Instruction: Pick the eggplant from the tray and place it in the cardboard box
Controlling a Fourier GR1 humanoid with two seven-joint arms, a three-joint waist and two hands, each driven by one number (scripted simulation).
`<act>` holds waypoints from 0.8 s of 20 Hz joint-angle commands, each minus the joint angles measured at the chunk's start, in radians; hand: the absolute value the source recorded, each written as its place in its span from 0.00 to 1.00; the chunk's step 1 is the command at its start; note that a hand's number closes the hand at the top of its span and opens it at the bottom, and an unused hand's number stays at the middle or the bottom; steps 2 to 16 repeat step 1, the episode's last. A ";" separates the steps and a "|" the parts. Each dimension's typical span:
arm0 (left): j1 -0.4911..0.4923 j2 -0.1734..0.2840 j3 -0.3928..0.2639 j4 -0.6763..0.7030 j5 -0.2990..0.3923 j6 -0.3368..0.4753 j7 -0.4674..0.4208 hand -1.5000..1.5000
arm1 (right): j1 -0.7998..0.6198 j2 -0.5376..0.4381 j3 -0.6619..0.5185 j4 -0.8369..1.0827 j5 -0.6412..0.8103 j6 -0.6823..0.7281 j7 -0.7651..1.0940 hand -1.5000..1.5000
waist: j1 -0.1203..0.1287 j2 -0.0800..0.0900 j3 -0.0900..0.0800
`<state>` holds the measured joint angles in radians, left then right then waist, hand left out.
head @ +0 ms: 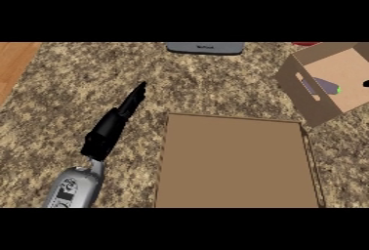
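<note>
A dark purple eggplant (pixel 329 85) with a small green stem lies inside the open cardboard box (pixel 310 105) at the upper right of the head view. The flat brown tray (pixel 234 163) sits in the lower middle of the counter with nothing on it. My left hand (pixel 115 124) rests on the counter to the left of the tray, edge-on, fingers straight and pointing away toward the upper right, holding nothing. Only the tip of my right hand shows, at the right edge over the box.
A grey appliance (pixel 205 47) sits at the counter's far edge. A small red object (pixel 305 43) peeks in behind the box. Wooden floor (pixel 14 61) shows past the counter's left edge. Speckled granite counter (pixel 216 88) lies between tray and box.
</note>
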<state>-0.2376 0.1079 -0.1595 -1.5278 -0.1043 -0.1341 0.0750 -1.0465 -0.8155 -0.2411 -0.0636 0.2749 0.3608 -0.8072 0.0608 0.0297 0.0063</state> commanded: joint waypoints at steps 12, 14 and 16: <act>0.026 -0.015 -0.023 0.001 -0.029 0.021 -0.036 0.50 | 0.002 -0.073 -0.085 0.034 -0.086 0.166 -0.004 0.00 | 0.002 0.004 0.001; 0.026 -0.015 -0.023 0.001 -0.029 0.021 -0.036 0.50 | 0.002 -0.073 -0.085 0.034 -0.086 0.166 -0.004 0.00 | 0.002 0.004 0.001; 0.026 -0.015 -0.023 0.001 -0.029 0.021 -0.036 0.50 | 0.002 -0.073 -0.085 0.034 -0.086 0.166 -0.004 0.00 | 0.002 0.004 0.001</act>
